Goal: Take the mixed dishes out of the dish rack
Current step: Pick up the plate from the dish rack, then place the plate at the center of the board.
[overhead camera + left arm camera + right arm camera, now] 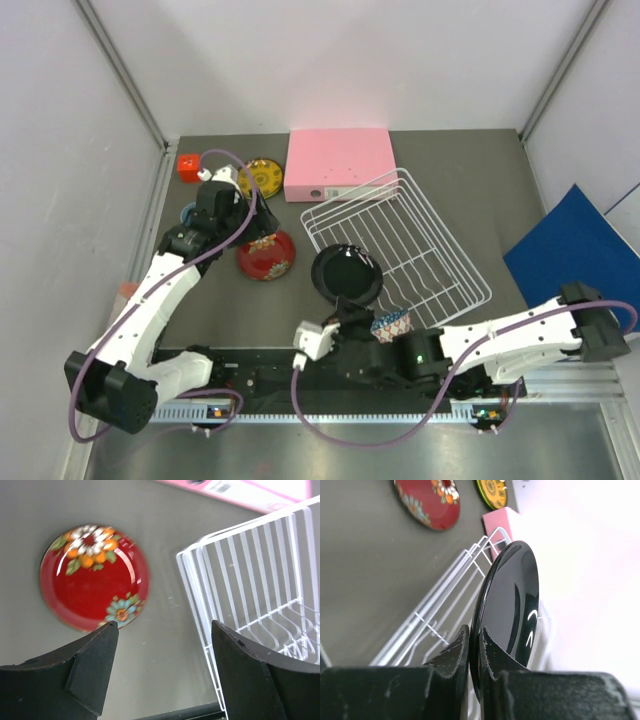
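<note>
The right jaws are pinching the rim of the black plate point(512, 605), with the fingers point(454, 652) pressed on either face of it, and the plate is held nearly flat with a slight tilt. The white wires of the dish rack point(445, 605) run behind it. From above, this plate point(347, 274) sits over the near left side of the rack point(420, 235). Whether its lower edge rests on the wires or hangs clear of them is hard to tell from these angles. The small patterned bowl point(390, 324) shows at the rack's near corner, just beside the right wrist. The left jaws are spread wide and hold nothing, their fingers point(92, 665) hanging above bare tabletop point(165, 580). They sit between the red flowered plate point(92, 577) and the rack's outer wall point(200, 605). That red plate point(266, 255) lies flat on the tabletop, left of the rack and apart from it. Farther back, the yellow-amber patterned plate point(262, 178) lies flat just beside the pink box point(338, 162). A small red cube point(188, 165) sits to the left of that plate. The rack's far corner is close to the pink box.
</note>
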